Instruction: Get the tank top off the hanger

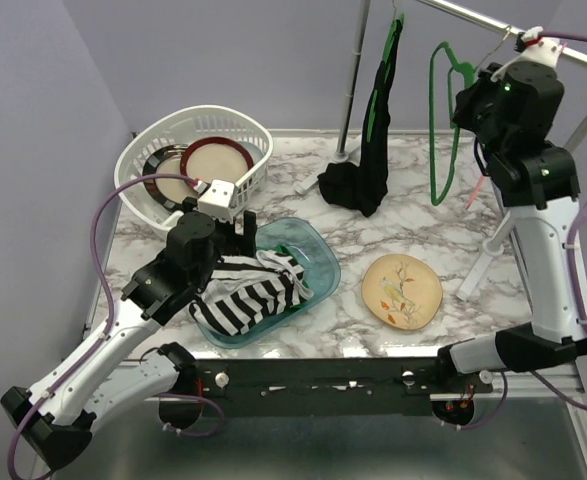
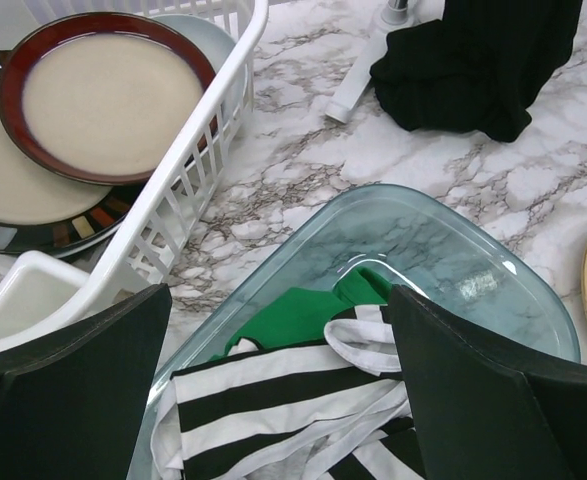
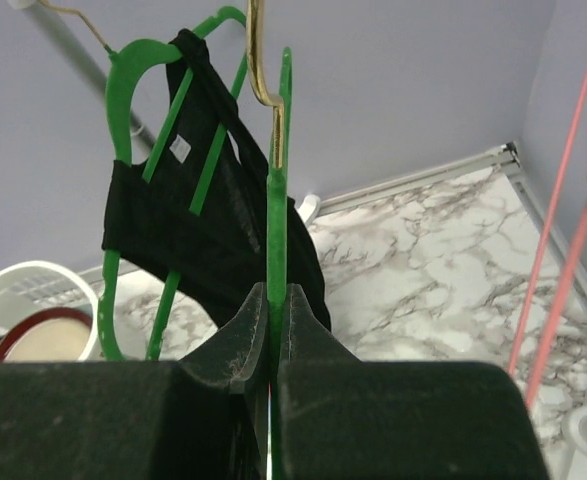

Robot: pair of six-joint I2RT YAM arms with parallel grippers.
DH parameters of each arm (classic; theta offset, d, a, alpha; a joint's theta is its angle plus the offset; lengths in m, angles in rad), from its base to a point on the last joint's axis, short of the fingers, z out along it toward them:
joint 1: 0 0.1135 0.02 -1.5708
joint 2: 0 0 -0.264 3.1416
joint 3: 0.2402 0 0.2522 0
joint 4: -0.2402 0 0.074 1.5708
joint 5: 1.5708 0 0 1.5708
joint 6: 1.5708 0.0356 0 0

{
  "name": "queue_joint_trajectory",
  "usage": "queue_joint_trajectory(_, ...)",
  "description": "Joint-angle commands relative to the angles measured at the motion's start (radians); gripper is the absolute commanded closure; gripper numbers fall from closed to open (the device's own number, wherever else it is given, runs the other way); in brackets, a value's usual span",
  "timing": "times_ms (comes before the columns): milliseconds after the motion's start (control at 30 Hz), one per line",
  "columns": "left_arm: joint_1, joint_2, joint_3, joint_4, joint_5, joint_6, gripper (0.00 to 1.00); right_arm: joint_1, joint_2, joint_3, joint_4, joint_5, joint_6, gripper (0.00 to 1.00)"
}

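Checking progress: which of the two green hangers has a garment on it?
The green hanger under the black tank top; the bare green hanger is the one clamped in the right gripper.

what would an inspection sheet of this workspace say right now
surface: marble table, bare between the items
job's things: black tank top still on its green hanger, hanging from the rail
clutter: white basket of plates; glass dish holding a striped garment; patterned plate
grippers: left pincer open above the dish; right pincer shut on an empty hanger
cables: purple cable looping off the left arm
surroundings: lilac walls
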Motion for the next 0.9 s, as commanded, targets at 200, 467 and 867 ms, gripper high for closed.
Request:
queue_joint_trajectory(200,0.002,-0.067,-0.021,0.035,-0.022,0.008,0.01,0.111,0.241,0.243,0.131,0.449,-0.197,0.99)
queue_joint_trajectory(467,0.005,-0.078,-0.041,0.069,-0.049,0.015,0.01,0.122,0.307,0.239,0.282,0.584,-0.341,0.99)
queue_joint_trajectory(867,0.008,-0.044,-0.039,0.058,-0.051,0.021,0.01,0.084,0.384,0.237,0.246,0.534,-0.256,0.99)
